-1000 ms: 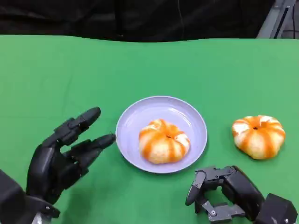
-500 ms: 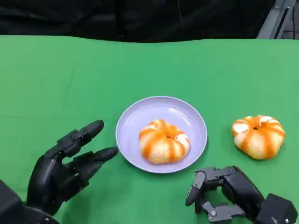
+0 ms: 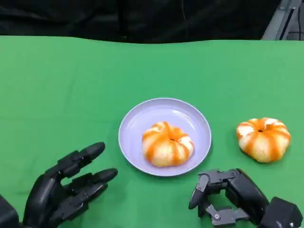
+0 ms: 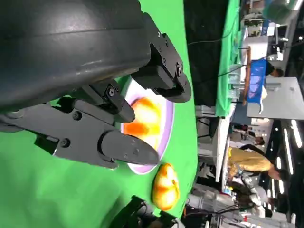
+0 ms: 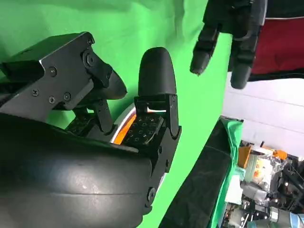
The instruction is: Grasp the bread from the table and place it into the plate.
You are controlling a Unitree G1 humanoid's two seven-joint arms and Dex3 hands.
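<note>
Head view first: at the near left I see my left hand [image 3: 66, 190] above the green table [image 3: 57, 85], its fingers spread apart and holding nothing. To its right, in the middle, sits the purple plate [image 3: 142, 118] with one orange-striped bread [image 3: 167, 143] lying in it, and near the plate's near right edge is my right hand [image 3: 223, 194], fingers curled in with nothing in them. Farthest right, the other bread [image 3: 263, 138] lies on the table, well apart from the plate but close to my right hand.
</note>
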